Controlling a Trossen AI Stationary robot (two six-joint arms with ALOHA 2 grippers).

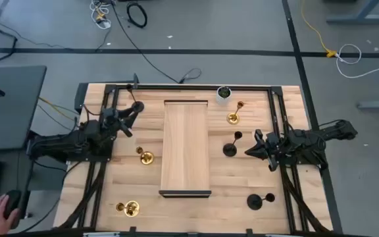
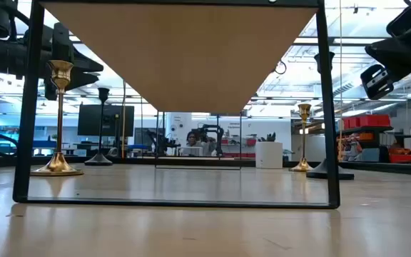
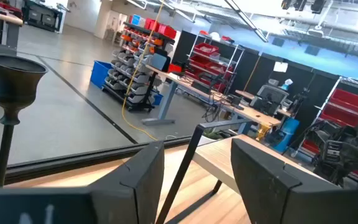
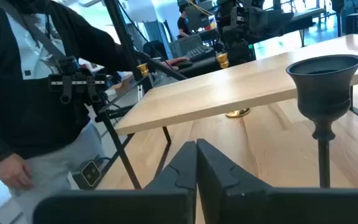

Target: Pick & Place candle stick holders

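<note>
Nearest the overhead camera we are seeing the raised wooden shelf (image 1: 185, 146) on its black frame, standing in the middle of the wooden surface (image 1: 196, 210).

We are counting six candle holders in the high view. Left of the shelf, one black holder (image 1: 137, 106) is standing at the far side, a gold holder (image 1: 145, 157) is sitting near the shelf's left edge, and another gold holder (image 1: 129, 208) is standing at the near left. Right of the shelf, a third gold holder (image 1: 234, 116) is standing towards the far side, near a small white pot (image 1: 224, 93) at the far rim. A black holder (image 1: 231, 148) is standing just right of the shelf, and a further black holder (image 1: 257, 201) is standing at the near right.

We are seeing the left gripper (image 1: 129, 118) hanging close to the far-left black holder, jaws spread apart and holding nothing; its wrist view shows the two fingers (image 3: 143, 180) well separated, with that holder's cup beside them. The right gripper (image 1: 249, 151) is hovering just beside the black holder by the shelf, jaws pressed together and empty, as the right wrist view shows.

A person's hand (image 1: 2, 214) is resting on a mouse at the desk beyond the left edge.
</note>
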